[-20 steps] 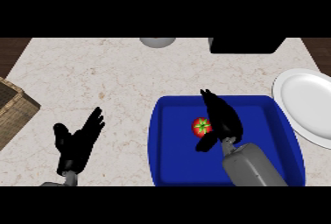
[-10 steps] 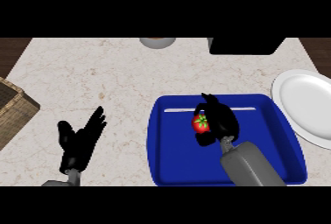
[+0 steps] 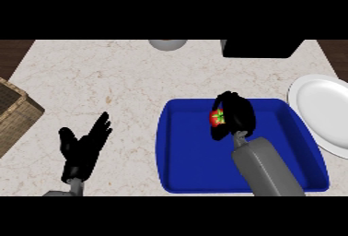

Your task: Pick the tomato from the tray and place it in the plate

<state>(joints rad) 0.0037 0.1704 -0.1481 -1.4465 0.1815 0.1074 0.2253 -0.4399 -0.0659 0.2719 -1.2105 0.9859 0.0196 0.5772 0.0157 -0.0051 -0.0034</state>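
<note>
The black right hand [image 3: 234, 117] is curled round the small red tomato [image 3: 217, 117], inside the far part of the blue rectangular tray [image 3: 183, 156]. The white round plate [image 3: 319, 110] lies just right of the tray on the speckled pale table [image 3: 102, 78]. The black left hand [image 3: 83, 147] rests open at near left, fingers up.

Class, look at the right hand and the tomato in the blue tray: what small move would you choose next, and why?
Probably lift it straight up. The right hand has its fingers curled round the tomato, which sits inside the blue tray, while the white plate lies outside the tray to the right. Rising first should clear the tray's wall.
</note>
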